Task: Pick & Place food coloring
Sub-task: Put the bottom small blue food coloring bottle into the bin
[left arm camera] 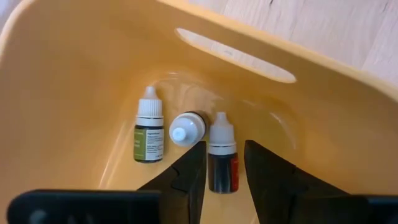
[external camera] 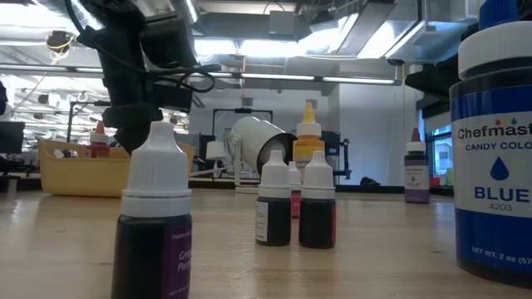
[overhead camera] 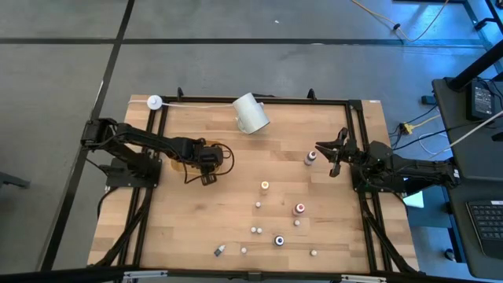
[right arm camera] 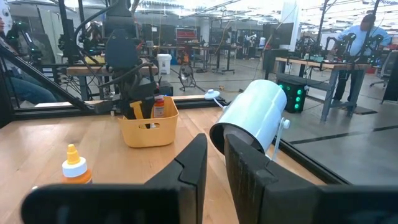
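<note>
Small dropper bottles of food coloring stand scattered over the near right of the table (overhead camera: 279, 240), one with a dark purple cap (overhead camera: 311, 157) just before my right gripper (overhead camera: 330, 153). The low view shows some of them close up (external camera: 274, 203). My left gripper (overhead camera: 206, 163) reaches down into the yellow tray (overhead camera: 177, 163). In the left wrist view it (left arm camera: 224, 144) is open, its fingers on either side of a red-labelled bottle (left arm camera: 222, 155) lying on the tray floor. A green bottle (left arm camera: 149, 127) and a third bottle (left arm camera: 186, 127) lie beside it. My right gripper (right arm camera: 216, 140) waits near the right edge, open by a narrow gap, holding nothing.
A big white lamp stands near the far edge, its mouth toward my right gripper (right arm camera: 249, 134). The tray's walls (left arm camera: 236, 56) rise around my left fingers. Black frame rails (overhead camera: 236, 101) border the table. A person stands beyond the table (right arm camera: 364, 37).
</note>
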Tool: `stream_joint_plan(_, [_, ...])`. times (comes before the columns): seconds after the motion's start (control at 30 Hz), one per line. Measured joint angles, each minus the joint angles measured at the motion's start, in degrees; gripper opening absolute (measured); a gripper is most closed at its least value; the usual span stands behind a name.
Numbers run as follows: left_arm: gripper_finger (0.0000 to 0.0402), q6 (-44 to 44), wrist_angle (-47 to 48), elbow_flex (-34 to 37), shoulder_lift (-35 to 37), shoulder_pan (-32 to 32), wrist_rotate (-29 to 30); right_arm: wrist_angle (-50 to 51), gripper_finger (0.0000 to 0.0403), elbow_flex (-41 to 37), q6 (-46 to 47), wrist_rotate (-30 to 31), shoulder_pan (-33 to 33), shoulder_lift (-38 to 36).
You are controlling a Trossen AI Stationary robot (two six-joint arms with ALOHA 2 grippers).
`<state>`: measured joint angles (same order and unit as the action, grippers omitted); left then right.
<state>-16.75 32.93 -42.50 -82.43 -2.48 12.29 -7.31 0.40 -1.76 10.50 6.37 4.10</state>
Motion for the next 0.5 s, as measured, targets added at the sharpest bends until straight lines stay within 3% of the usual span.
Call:
stream_joint_plan(0.27, [0.0106,0.0,1.0,-0.8,1.2,0.2,0.0,0.0,0.0062,0.0,0.0,0.0,0.0,0.0])
stream_joint_plan(0.5, [0.0103,1.4,-0.7,-3.0,10.4,2.3,0.0,-0.1,0.0062,0.0,0.0,0.0,0.0,0.0])
